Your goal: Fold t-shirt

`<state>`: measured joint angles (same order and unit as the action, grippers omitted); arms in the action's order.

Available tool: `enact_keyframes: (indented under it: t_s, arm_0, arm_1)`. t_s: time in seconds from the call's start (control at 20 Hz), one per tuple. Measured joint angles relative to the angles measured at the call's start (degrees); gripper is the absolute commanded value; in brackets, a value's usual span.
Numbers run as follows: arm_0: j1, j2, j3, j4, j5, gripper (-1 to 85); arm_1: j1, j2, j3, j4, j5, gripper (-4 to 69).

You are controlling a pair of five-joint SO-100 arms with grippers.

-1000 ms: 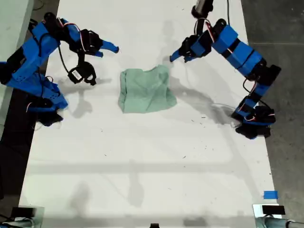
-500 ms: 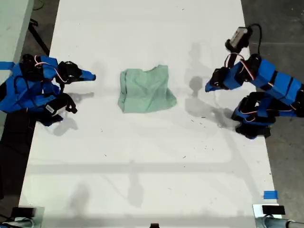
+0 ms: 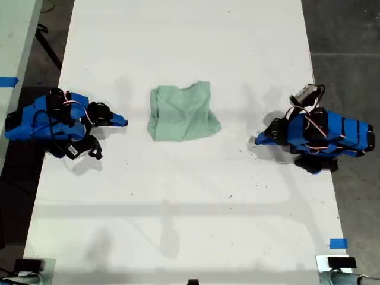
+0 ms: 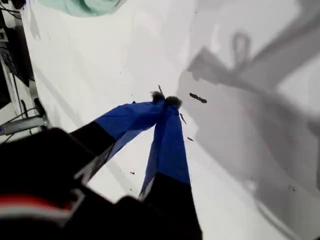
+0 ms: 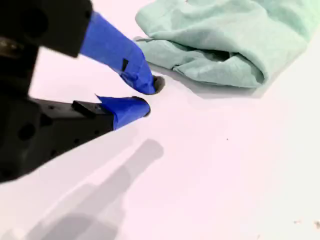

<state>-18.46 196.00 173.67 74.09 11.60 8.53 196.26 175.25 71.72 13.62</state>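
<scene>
The pale mint-green t-shirt (image 3: pixel 181 113) lies folded into a rumpled, roughly square bundle on the white table (image 3: pixel 190 202), a little above centre in the exterior view. My first gripper (image 3: pixel 258 141) rests low at the exterior view's right, pointing toward the shirt but well apart from it. Its blue fingertips meet (image 4: pixel 165 101) with nothing between them, and the shirt (image 4: pixel 85 6) shows far off. My second gripper (image 3: pixel 123 123) lies at the exterior view's left, a short way from the shirt's edge. Its tips nearly touch (image 5: pixel 146 97), holding nothing, close to the shirt (image 5: pixel 225 45).
Both arms sit folded down at the table's side edges in the exterior view. Small dark specks (image 4: pixel 198 98) dot the table by my first gripper. A blue tape piece (image 3: pixel 338 243) marks the exterior view's lower right. Dark floor borders the table.
Both arms have drawn back from beside the shirt to the table's sides and folded down low. The shirt has not moved.
</scene>
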Motion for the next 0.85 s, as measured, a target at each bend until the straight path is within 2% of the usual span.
enact_keyframes:
  t_s: [0.1,0.2,0.3,0.4,0.45,0.55,0.85]
  arm_0:
    - [0.97,-0.18,0.09,2.9,0.09,5.6]
    - [0.79,-0.18,0.09,3.6,0.09,5.6]
    - [0.79,-0.18,0.09,3.69,0.09,5.6]
    - [0.79,-0.09,0.09,3.69,0.09,5.6]
    - [0.79,-0.09,0.09,3.69,0.09,5.6]
    - [0.79,-0.09,0.09,3.69,0.09,5.6]
    - [0.79,-0.09,0.09,3.69,0.09,5.6]
  arm_1:
    - [0.0,0.18,0.26,-0.18,2.9,4.0]
    - [0.0,0.18,0.26,-0.26,-1.58,4.0]
    - [0.0,0.18,0.26,-0.26,-16.96,3.2]
    - [-0.18,0.18,0.26,-0.53,-38.06,2.7]
    - [-0.26,-0.09,0.26,-0.26,-44.47,2.6]
    - [-0.09,0.0,0.26,-0.26,-47.64,2.6]
    - [0.0,0.18,0.26,-0.26,-48.69,2.5]
